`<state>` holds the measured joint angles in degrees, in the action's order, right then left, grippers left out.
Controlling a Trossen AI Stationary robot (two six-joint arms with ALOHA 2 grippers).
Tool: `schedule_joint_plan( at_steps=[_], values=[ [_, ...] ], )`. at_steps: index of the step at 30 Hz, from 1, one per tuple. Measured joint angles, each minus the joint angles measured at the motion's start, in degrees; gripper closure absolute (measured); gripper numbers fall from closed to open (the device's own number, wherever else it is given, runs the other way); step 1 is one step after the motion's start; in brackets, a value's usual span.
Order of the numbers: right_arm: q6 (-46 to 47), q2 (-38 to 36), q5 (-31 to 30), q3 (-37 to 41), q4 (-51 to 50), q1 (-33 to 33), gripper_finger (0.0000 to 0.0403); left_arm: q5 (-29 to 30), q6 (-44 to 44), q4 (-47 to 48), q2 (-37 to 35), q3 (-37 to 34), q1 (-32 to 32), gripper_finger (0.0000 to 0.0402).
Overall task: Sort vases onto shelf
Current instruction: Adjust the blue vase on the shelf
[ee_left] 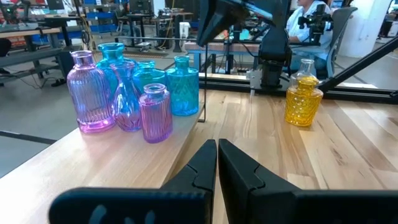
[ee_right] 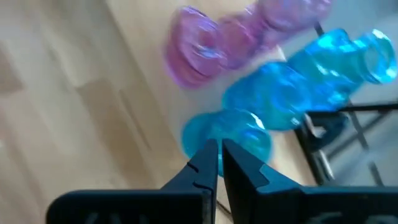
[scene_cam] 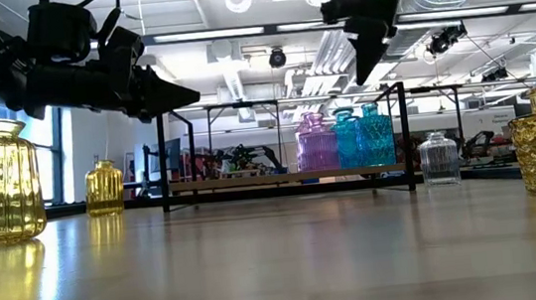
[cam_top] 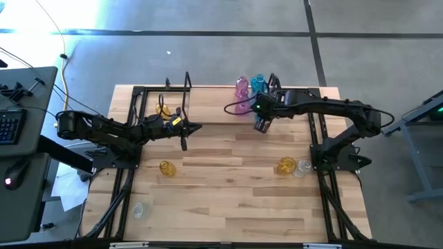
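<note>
Glass is what both arms are dealing with, and it looks unforgiving: small, hard, slick-sided vases that would chip or roll if nudged over. The shelf (cam_top: 208, 104) runs along the far edge of the table, and a cluster of pink and blue vases (ee_left: 134, 93) already stands at its right end, packed close together. An amber vase (cam_top: 167, 167) waits on the tabletop at the left, another amber one (cam_top: 287, 165) at the right beside a clear one (cam_top: 302, 168), and a further clear one (cam_top: 138, 209) sits near the front left corner. I'd guess the narrow neck is the safest place to pinch, the ribbed belly being wide and slippery. The left gripper (cam_top: 197, 127) hovers mid-table, fingers together, empty. The right gripper (cam_top: 261, 126) hangs just beside the cluster, fingers likewise pressed together, holding nothing. No labels or writing show on the vases.
</note>
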<state>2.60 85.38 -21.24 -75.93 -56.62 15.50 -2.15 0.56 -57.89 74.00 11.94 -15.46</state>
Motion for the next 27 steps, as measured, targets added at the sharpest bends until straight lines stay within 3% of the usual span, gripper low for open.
schedule_joint_plan(
  at_steps=[9,27],
  values=[
    [-1.2,0.0,-2.5,-0.1,-1.4,3.6,0.0389,0.0,-0.1,0.0,0.0,0.0,0.0,0.0394],
    [-4.1,3.6,2.3,-0.1,-1.4,7.0,0.0389,0.0,-0.3,-0.2,0.0,0.0,0.0,0.0394]
  ],
)
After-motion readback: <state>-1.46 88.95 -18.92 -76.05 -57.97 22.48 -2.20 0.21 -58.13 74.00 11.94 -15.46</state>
